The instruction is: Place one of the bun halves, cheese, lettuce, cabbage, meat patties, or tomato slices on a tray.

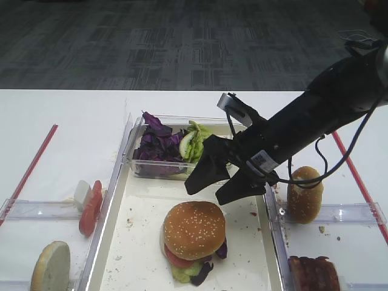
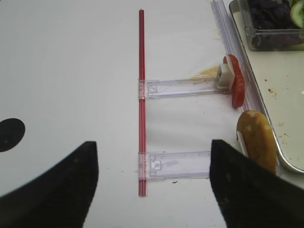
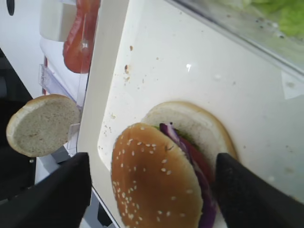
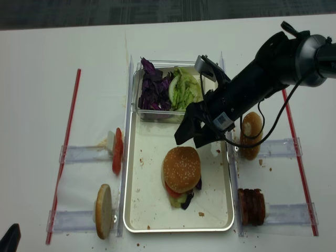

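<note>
Exterior high: the right claw (image 1: 213,182) hangs above the tray (image 1: 118,239), jaws apart and empty, just behind the sesame bun top (image 1: 194,229). That bun already sits on a stack of tomato, lettuce and purple cabbage on the tray. A clear box (image 1: 134,159) of cabbage (image 1: 156,145) and lettuce (image 1: 195,139) stands at the tray's far end.

Right wrist: both dark fingers (image 3: 52,194) stand wide on either side of the bun top (image 3: 154,183), not touching it. The bun top sits off-centre, so the pale bottom half (image 3: 204,126) and the red and purple filling show on one side.

Left wrist: the left claw (image 2: 152,185) is spread open over the bare counter (image 2: 71,71), beside a red strip (image 2: 141,95). Tomato slices (image 2: 236,83) and a bun half (image 2: 257,140) stand in clear holders near the tray rim (image 2: 266,116).

Realsense overhead: meat patties (image 4: 253,206) and another bun (image 4: 251,134) wait to the right of the tray (image 4: 147,210).

Handling: the bun looks light, soft and easily dented. I would take it gently across the sides of the dome. The stack beneath probably slides.

Room: there is open tray floor left of the stack. The raised rim and the clear box hem in the far side.
</note>
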### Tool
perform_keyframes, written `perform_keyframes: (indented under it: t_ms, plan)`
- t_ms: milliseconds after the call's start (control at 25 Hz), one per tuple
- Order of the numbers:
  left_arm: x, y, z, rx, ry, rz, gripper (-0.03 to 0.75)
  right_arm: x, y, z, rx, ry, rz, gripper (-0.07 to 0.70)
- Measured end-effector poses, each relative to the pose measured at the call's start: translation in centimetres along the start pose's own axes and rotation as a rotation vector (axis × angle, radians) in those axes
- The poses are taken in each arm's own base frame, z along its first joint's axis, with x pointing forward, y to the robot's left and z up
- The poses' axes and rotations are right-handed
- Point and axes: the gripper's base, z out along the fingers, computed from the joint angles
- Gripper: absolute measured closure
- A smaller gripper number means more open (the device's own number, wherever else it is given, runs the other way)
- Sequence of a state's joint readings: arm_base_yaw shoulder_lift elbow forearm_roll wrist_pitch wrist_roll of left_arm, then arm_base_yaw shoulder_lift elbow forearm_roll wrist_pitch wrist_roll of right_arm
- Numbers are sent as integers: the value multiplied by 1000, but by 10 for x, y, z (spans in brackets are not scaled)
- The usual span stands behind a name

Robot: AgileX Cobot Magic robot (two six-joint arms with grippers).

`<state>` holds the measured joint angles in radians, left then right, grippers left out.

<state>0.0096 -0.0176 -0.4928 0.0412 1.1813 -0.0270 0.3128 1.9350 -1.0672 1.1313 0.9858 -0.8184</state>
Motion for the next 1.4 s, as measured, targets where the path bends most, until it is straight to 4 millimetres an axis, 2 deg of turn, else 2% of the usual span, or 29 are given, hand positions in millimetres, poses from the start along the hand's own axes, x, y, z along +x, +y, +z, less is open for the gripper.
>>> perform_keyframes:
  t_ms: [280, 760, 1040, 1200, 1400]
  plan:
    - [0, 0, 0, 0, 0, 0, 225, -3, -1, -1, 24, -4, -24, 58]
    - [0, 0, 0, 0, 0, 0, 225, -44, 30, -25, 6, -58, -136, 58]
    - [0, 0, 0, 0, 0, 0, 225, -69, 27, -45, 263, -126, -195, 58]
    - [0, 0, 0, 0, 0, 0, 225, -73, 14, -51, 438, -142, -226, 58]
    - [0, 0, 0, 0, 0, 0, 225, -75, 5, -56, 559, -138, -258, 58]
